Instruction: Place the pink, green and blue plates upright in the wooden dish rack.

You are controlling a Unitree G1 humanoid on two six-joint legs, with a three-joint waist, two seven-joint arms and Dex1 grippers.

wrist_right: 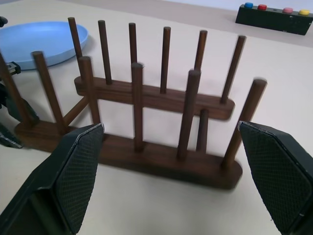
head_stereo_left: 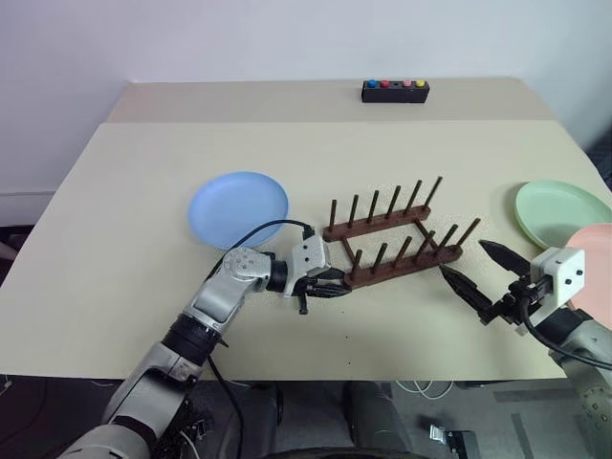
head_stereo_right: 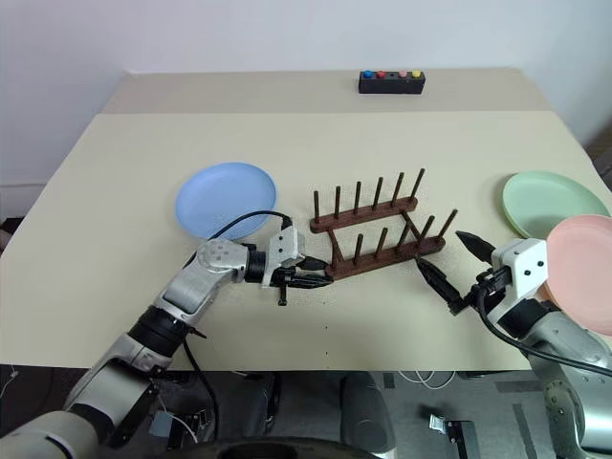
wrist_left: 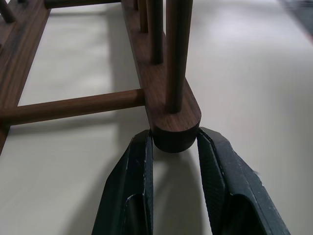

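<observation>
Currently:

1. The wooden dish rack [head_stereo_left: 394,236] is seen standing on the beige table [head_stereo_left: 115,220], near the middle, with no plate in it; its pegs point up.
2. The left gripper [head_stereo_left: 337,280] is laid low over the table at the rack's left end. In the left wrist view the rounded end of the near rail [wrist_left: 173,128] is clamped between its two black fingers [wrist_left: 131,188], one pad against each side, so the pincer is narrowly closed on the rack itself.
3. The right gripper [head_stereo_left: 483,272] is held just off the rack's right end, not touching it. Its fingers [wrist_right: 73,178] are spread wide and nothing is held between them; the rack is framed in the gap in the right wrist view.
4. The blue plate [head_stereo_left: 237,207] is lying flat on the table, just left of the rack and behind the left gripper.
5. The green plate [head_stereo_left: 559,212] is lying flat near the table's right edge, well apart from the rack.
6. The pink plate [head_stereo_right: 580,267] is lying flat in front of the green one, its rim overlapping the green plate's near edge; it is partly hidden behind the right wrist.
7. A small black box with coloured buttons [head_stereo_left: 394,91] is seen at the far side of the table.
</observation>
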